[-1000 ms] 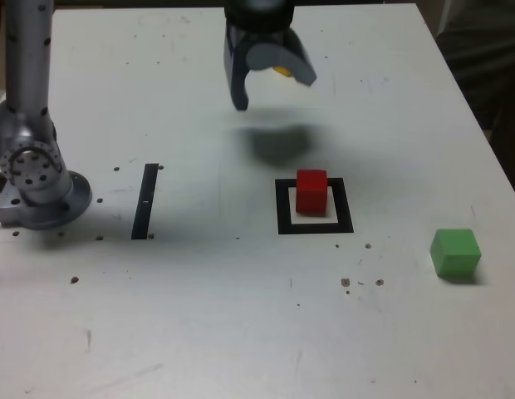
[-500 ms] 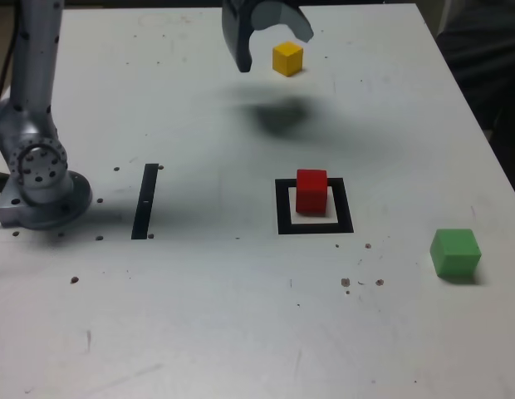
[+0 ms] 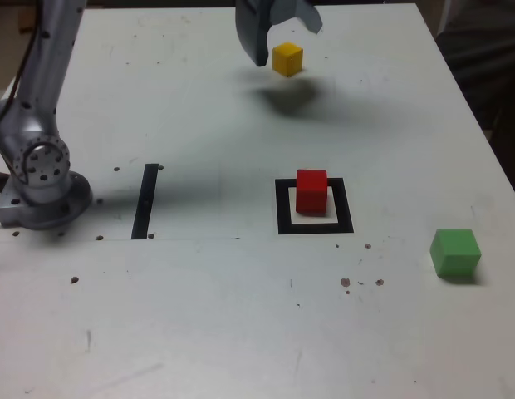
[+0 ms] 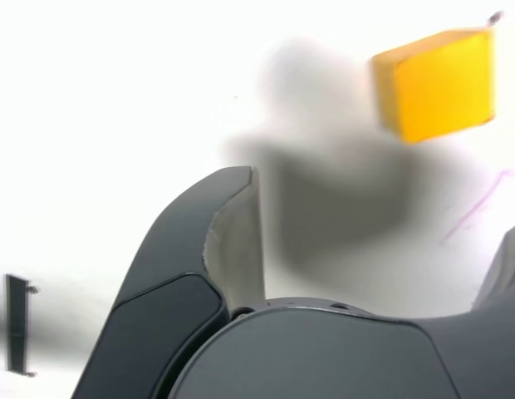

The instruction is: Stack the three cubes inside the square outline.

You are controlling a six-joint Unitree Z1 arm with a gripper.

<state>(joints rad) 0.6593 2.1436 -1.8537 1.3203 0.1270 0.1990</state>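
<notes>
Evidently the step in hand is fetching the yellow cube (image 3: 287, 59), since the red cube (image 3: 311, 192) already sits inside the square outline (image 3: 284, 223), touching its far border in the exterior view. The jaws (image 3: 286, 41) are spread wide, holding nothing, above the counter (image 3: 199, 316) near the yellow cube. The next move probably calls for centring over that cube, squaring to its faces, then lowering before closing. It lies near the counter's far edge, so overshooting that way would leave little surface beneath. Otherwise there is open room around it, and a fairly free path back to the outline; the green cube (image 3: 455, 253) waits well apart, towards the exterior view's right edge.
</notes>
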